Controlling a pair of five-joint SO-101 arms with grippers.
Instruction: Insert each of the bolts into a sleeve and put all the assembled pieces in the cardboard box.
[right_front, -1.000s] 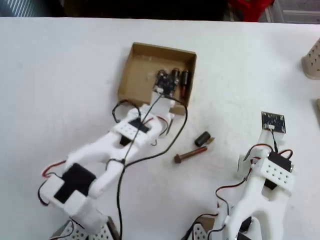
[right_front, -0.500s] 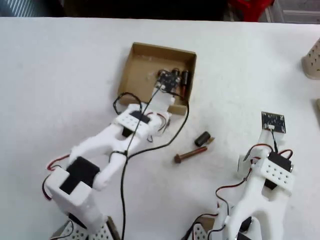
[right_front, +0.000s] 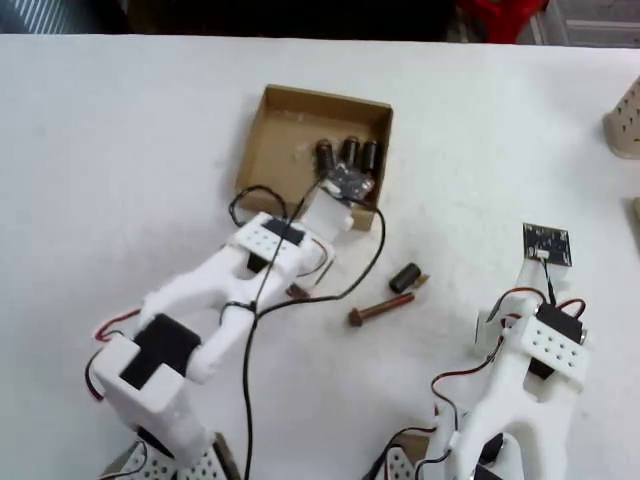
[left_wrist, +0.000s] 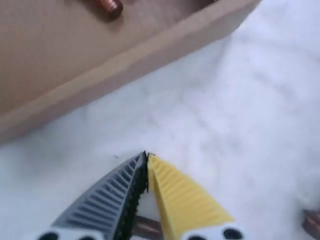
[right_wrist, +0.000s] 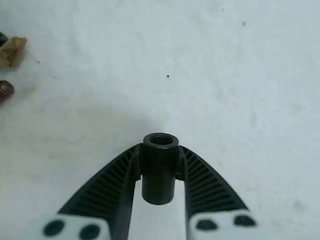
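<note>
**Beside the cardboard box: left hand out and empty, a third piece in**

Over the last second the left arm has drawn its hand back from above the box's near wall to a spot just outside it, over the desk. A second ago two dark pieces showed on the box floor. Now three assembled pieces lie side by side in the half of the box nearer the right arm. The one newly in sight is at the end of the row farther from that arm. The left hand's two fingers are pressed together at the tips, with nothing between them there. This reads as a delivery just finished: the third piece is home and that arm is free for the next part.

The right arm has not stirred. The right hand is clamped round a black sleeve, held with its bore facing the wrist camera, above bare desk.

Counted:
- **Pieces in the box:** three.
- **Sleeves outside it:** two, the one in the right hand and a second sleeve lying on the desk between the arms, with a tan scrap touching it.
- **Bolts:** one bolt lies near that second sleeve, not touching it.
- **Unclear:** a brownish thing half hidden under the left arm may be another bolt; it cannot be told. If it is, two pairings are left.
</note>
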